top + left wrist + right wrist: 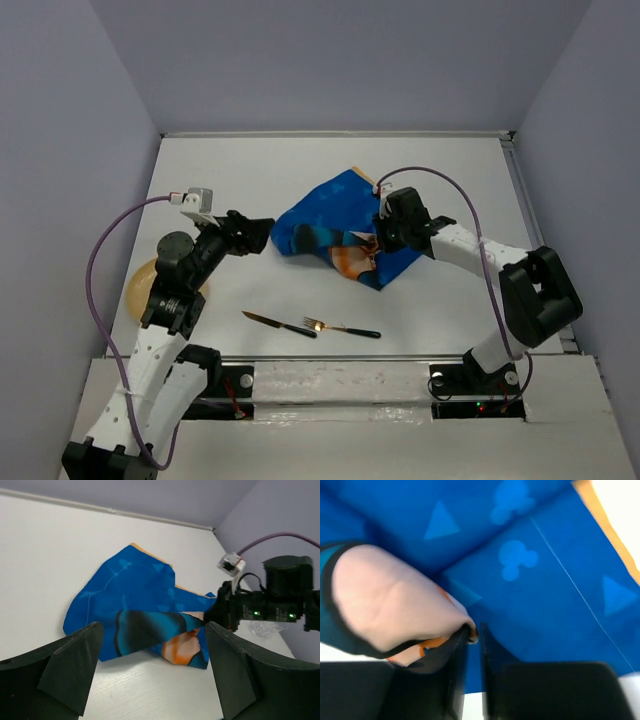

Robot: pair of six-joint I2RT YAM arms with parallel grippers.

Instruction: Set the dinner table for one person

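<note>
Nearly closed, right hand (473, 634) pinching blue mat (545, 580), left hand (152, 632) wide open

No legible text, label, brand or number on anything visible.

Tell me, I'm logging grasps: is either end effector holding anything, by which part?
Right end effector pinches blue cloth mat at a folded-over edge; left end effector holds nothing.

Table (250, 170): knife (279, 323) L of fork (342, 327), mat (330, 215) behind.
</note>
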